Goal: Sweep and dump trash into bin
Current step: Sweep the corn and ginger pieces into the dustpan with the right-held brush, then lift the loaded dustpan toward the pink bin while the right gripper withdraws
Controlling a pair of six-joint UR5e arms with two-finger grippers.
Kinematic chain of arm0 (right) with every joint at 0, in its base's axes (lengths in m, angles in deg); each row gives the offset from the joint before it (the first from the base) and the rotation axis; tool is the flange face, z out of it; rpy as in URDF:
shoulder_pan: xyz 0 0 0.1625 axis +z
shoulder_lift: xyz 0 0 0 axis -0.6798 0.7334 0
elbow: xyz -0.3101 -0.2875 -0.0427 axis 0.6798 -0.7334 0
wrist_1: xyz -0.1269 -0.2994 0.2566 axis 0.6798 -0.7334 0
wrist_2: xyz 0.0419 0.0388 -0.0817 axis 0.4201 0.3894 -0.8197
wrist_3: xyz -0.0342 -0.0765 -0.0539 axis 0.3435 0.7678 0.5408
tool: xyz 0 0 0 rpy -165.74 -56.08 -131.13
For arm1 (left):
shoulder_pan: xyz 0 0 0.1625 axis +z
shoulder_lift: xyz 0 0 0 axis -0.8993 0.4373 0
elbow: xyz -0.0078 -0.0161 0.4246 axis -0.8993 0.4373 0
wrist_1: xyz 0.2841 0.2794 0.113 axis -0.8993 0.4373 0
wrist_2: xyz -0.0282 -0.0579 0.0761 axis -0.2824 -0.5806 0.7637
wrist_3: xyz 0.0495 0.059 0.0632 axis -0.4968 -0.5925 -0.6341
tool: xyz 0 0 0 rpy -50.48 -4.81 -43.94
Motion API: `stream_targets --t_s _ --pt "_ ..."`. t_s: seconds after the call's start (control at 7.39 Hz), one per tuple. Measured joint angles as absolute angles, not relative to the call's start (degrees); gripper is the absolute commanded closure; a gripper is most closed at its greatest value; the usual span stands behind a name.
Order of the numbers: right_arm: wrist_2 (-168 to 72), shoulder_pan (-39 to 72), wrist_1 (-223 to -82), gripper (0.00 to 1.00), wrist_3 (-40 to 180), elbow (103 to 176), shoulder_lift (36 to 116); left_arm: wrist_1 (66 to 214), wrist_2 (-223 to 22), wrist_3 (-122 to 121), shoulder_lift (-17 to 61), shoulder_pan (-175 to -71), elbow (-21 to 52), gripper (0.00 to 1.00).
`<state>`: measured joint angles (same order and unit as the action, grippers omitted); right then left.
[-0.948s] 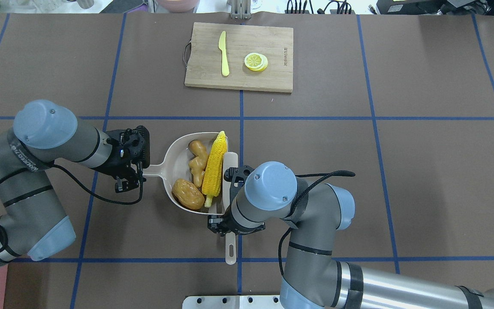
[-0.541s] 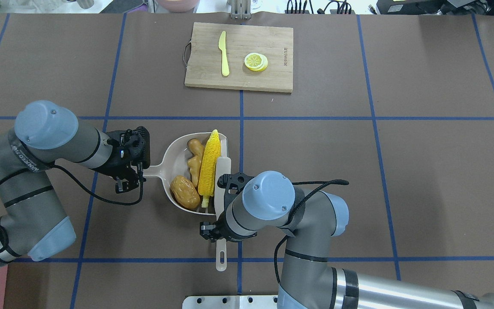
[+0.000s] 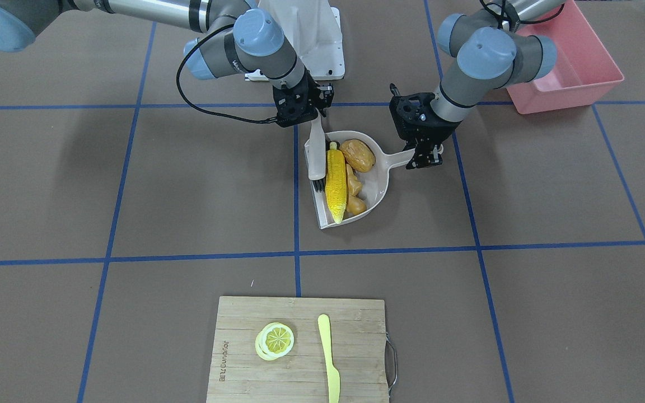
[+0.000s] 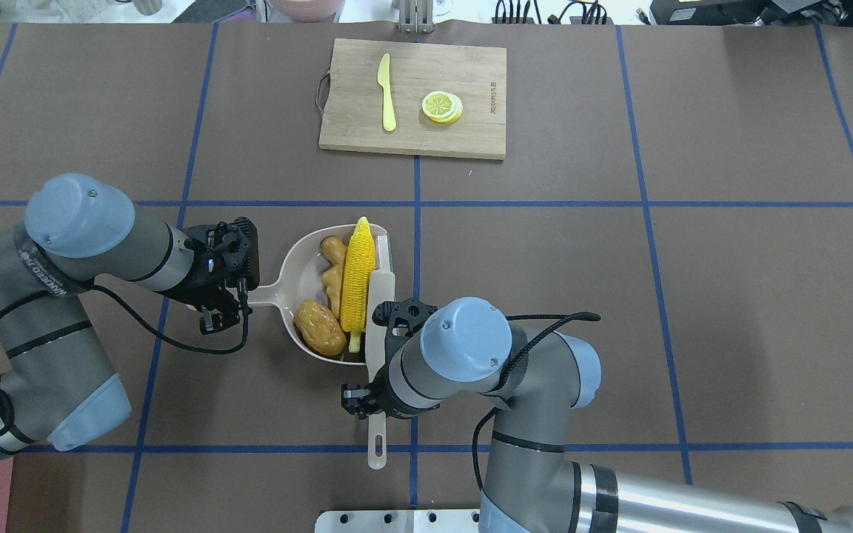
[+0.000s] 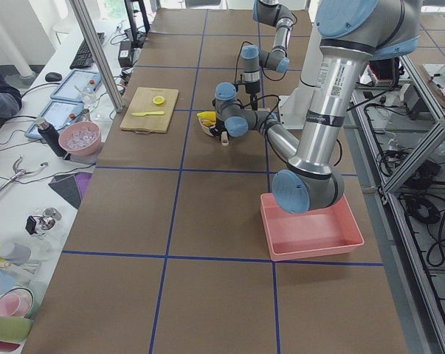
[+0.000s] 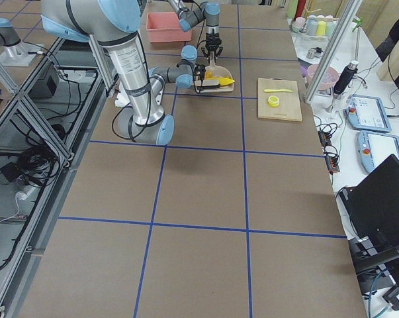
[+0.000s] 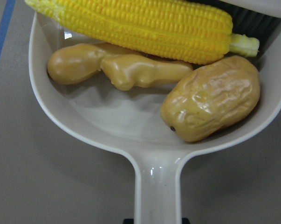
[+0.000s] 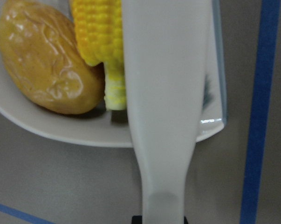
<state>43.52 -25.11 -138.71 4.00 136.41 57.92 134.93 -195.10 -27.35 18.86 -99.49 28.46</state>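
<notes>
The trash lies in a beige dustpan (image 4: pixel 295 260): a yellow corn cob (image 4: pixel 358 274), a tan ginger root (image 4: pixel 333 270) beside it and a brown potato (image 4: pixel 319 327) near the handle. My left gripper (image 4: pixel 245 296) is shut on the dustpan's handle (image 7: pixel 159 186). My right gripper (image 4: pixel 375 400), mostly hidden under its wrist, is shut on the handle of a beige brush (image 4: pixel 378 296). The brush (image 3: pixel 317 151) rests against the corn (image 3: pixel 335 182) at the pan's open mouth. The pink bin (image 3: pixel 569 67) stands on the table behind my left arm, apart from the pan.
A wooden cutting board (image 4: pixel 412 96) at the far middle carries a pale yellow knife (image 4: pixel 386 92) and a lemon slice (image 4: pixel 441 106). Bare brown table with blue grid lines surrounds the pan. In the exterior left view the bin (image 5: pixel 311 225) sits near my left arm's elbow.
My right arm and the brush have moved left, pushing the corn further into the dustpan against the ginger. The left arm and dustpan have stayed in place.
</notes>
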Motion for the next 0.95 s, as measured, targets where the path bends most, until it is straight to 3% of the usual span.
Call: stream_targets --t_s 0.95 --pt "57.43 -14.44 -147.6 1.0 7.14 144.73 63.09 135.41 -195.2 -26.7 18.87 -99.48 29.76 1.0"
